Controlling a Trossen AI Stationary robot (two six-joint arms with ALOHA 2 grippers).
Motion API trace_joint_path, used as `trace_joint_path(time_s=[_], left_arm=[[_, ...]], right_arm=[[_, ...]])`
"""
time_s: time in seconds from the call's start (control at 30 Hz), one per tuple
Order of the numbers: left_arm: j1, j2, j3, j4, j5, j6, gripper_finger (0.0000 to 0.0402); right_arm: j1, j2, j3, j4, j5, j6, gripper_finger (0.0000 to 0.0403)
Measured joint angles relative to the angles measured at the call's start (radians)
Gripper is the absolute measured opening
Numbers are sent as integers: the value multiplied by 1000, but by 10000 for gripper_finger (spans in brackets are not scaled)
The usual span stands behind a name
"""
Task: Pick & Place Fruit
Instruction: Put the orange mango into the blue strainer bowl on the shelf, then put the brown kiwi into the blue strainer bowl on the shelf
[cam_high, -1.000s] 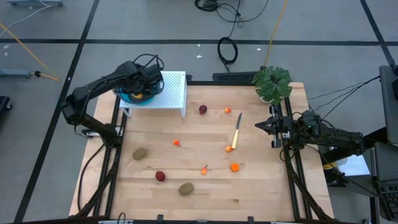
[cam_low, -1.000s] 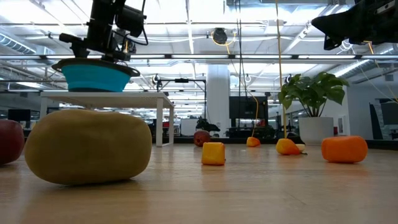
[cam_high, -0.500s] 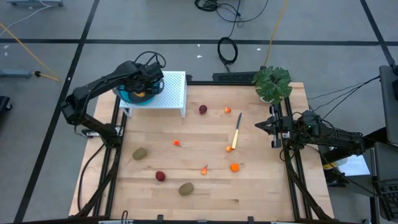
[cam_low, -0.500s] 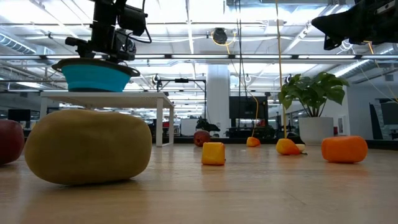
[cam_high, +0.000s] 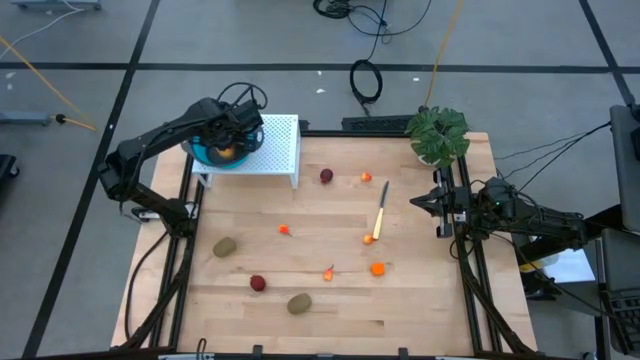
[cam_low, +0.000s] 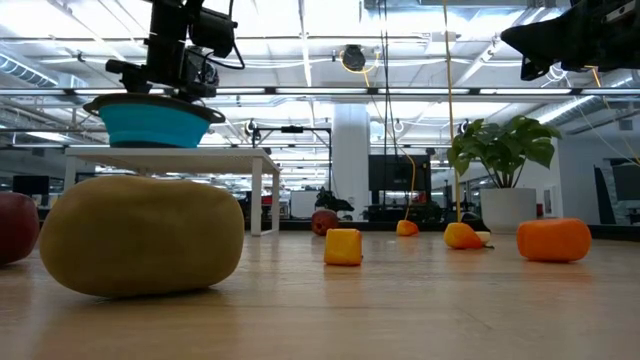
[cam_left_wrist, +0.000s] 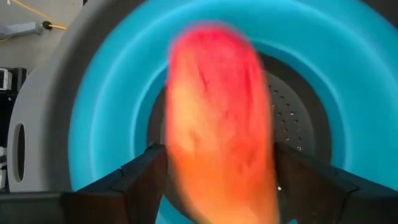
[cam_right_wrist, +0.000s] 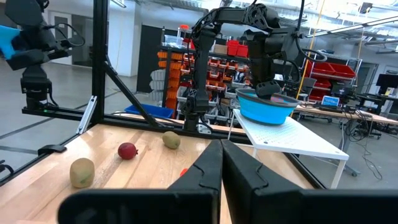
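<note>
My left gripper (cam_left_wrist: 217, 186) hung over the blue bowl (cam_left_wrist: 348, 81) on the white stand (cam_high: 285, 140), its fingers spread apart either side of the long red-orange fruit (cam_left_wrist: 217, 124), whose long axis pointed straight ahead into the bowl. My right gripper (cam_high: 420, 203) waited at the table's right edge, fingers together.

Bright overhead light, blurred wrist close-up
</note>
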Motion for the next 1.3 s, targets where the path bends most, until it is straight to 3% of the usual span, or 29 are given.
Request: trace_joint_path(time_s=[0.2, 0.4, 0.67, 0.97, 1.3], left_arm=[[7, -2, 2, 0, -8, 43, 328], [24, -49, 52, -3, -51, 64, 324], [-50, -95, 114, 38, -26, 72, 268], [-249, -100, 116, 117, 33, 103, 188], [-466, -100, 116, 163, 40, -8, 99]], right_arm=[[0, 0, 0, 0, 0, 0, 0], [0, 0, 0, 0, 0, 0, 0], [0, 0, 0, 1, 0, 0, 0], [0, 0, 0, 1, 0, 0, 0], [0, 0, 0, 1, -1, 0, 0]])
